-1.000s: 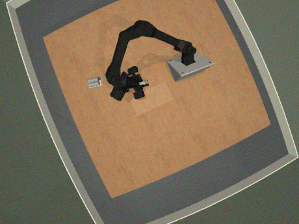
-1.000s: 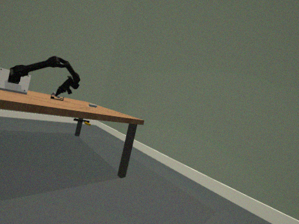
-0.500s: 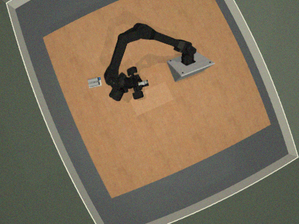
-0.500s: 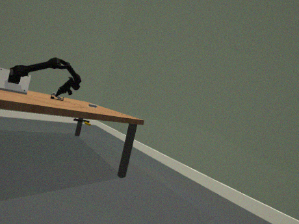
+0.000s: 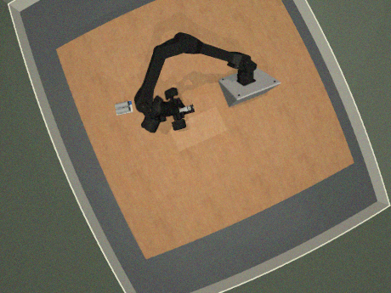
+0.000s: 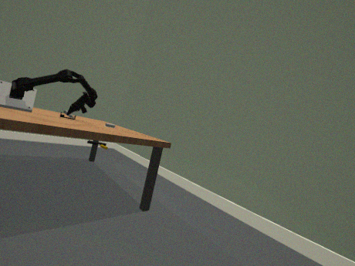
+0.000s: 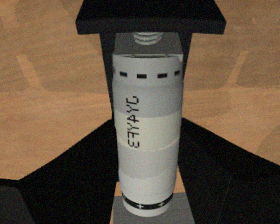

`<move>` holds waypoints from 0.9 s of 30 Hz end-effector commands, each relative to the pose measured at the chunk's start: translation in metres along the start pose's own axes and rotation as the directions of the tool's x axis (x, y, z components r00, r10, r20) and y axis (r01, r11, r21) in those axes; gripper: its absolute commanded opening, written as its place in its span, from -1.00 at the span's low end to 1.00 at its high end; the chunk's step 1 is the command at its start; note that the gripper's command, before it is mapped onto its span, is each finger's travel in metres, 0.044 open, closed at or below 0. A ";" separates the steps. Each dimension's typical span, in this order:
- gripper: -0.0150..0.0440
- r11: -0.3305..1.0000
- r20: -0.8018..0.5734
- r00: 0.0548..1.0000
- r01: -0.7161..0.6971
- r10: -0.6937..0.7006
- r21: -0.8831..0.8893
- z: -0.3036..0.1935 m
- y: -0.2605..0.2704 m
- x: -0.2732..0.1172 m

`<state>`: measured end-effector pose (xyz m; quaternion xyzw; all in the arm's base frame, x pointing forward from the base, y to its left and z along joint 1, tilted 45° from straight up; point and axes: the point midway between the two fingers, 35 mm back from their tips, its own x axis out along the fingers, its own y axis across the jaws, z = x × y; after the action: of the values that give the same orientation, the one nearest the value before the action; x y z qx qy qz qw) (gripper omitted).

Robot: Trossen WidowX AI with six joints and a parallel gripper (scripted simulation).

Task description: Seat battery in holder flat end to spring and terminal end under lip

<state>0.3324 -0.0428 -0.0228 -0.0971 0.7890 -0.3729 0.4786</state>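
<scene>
Battery (image 7: 148, 136) gripped in pincer (image 7: 148, 160), flat end pushed onto spring (image 7: 146, 37). Next: terminal end lowered gently under lip, then released.

On the counter (image 5: 255, 159) we see the arm's base plate (image 5: 248, 88) toward the right of the top view, with the arm arching left from it. At the arm's end, the pincer (image 7: 146, 160) grips the battery (image 7: 148, 135) between its fingers. In the wrist view, the battery lies lengthwise in the holder (image 7: 150, 10), its far end near the spring (image 7: 146, 37). A small block (image 5: 123, 108) sits just left of the arm.
</scene>
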 end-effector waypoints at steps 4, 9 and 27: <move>-0.20 1.000 0.003 1.000 -0.001 0.001 0.001 0.005 0.000 -0.002; -0.20 1.000 0.002 1.000 0.000 0.000 0.001 0.007 0.000 -0.003; -0.20 1.000 0.005 1.000 0.002 -0.002 0.000 0.012 0.000 -0.006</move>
<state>0.3418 -0.0441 -0.0221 -0.0959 0.7931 -0.3739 0.4711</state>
